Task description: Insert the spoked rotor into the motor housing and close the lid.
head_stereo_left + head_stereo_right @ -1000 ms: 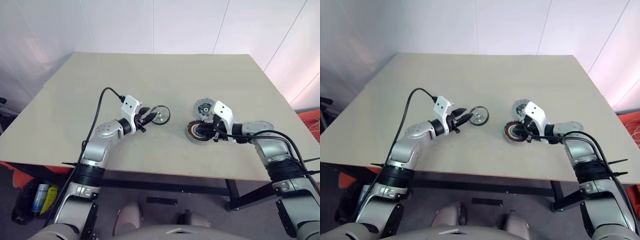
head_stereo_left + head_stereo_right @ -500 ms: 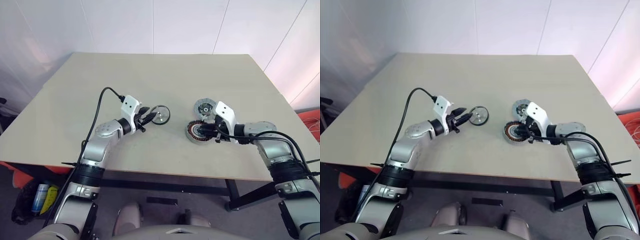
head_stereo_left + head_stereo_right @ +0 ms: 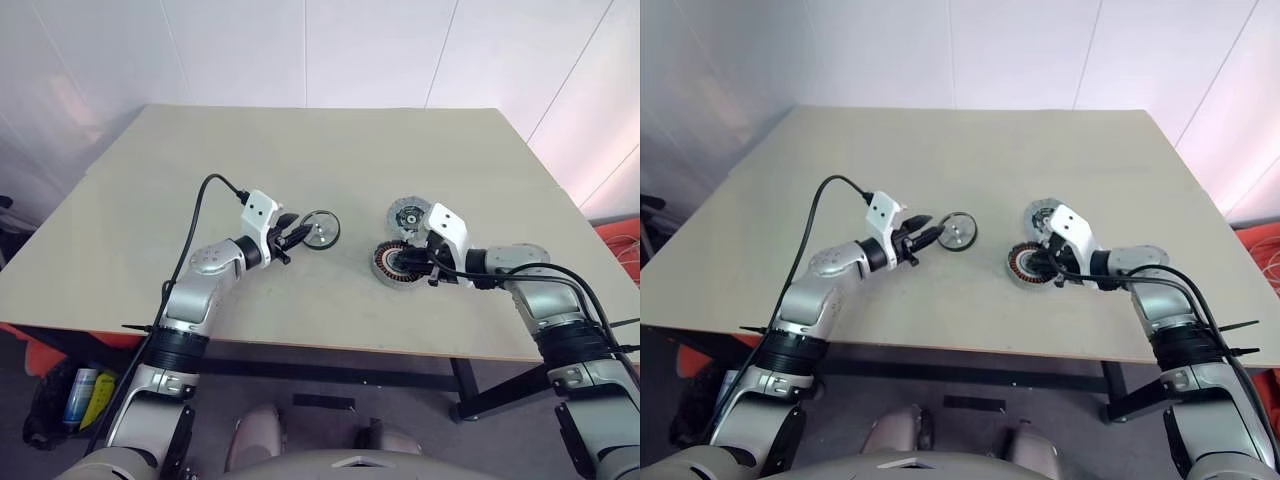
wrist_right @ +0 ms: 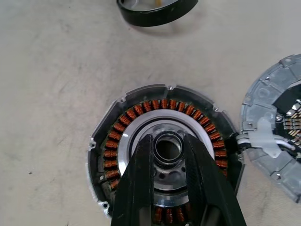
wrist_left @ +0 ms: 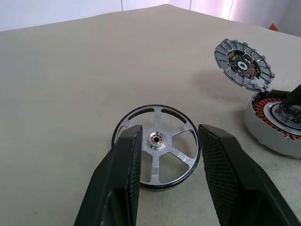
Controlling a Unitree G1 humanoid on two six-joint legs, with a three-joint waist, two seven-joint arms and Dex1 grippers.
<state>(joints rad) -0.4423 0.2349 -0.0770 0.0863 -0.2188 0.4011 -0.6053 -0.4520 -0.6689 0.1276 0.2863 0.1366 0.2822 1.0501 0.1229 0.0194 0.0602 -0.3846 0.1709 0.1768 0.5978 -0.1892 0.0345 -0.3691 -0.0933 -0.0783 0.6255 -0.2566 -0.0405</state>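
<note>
1. Left claw (image 5: 167,155): fingers spread apart, both above and short of the spoked rotor (image 5: 157,145). The pads stand above the black rim, not pressing on it as far as the wrist view shows. Nothing is held.

2. The rotor rests tilted on the desk (image 3: 330,150), straight ahead of the left claw. It is round with the hub facing up, so it has no long axis to line up with; any line across the rim would do for a grip.

3. The motor housing (image 3: 397,264) is off to the right of the left claw, well apart from the rotor, with bare desk between them. This is the relation the next move hangs on: my judgement is that the rotor must be gripped, lifted and carried rightward to sit over the housing's centre.

4. Right claw (image 4: 168,147): fingers narrowly parted, closed in around the raised silver hub at the housing's centre. They look to be touching it and steadying the housing, but I cannot tell how firm the grip is.

5. The lid (image 3: 408,213) leans just beyond the right claw, on the far side of the housing and touching its edge, joined to it by a short wire.

6. The left arm is nearer the rotor; the right is nearer the housing and lid.
</note>
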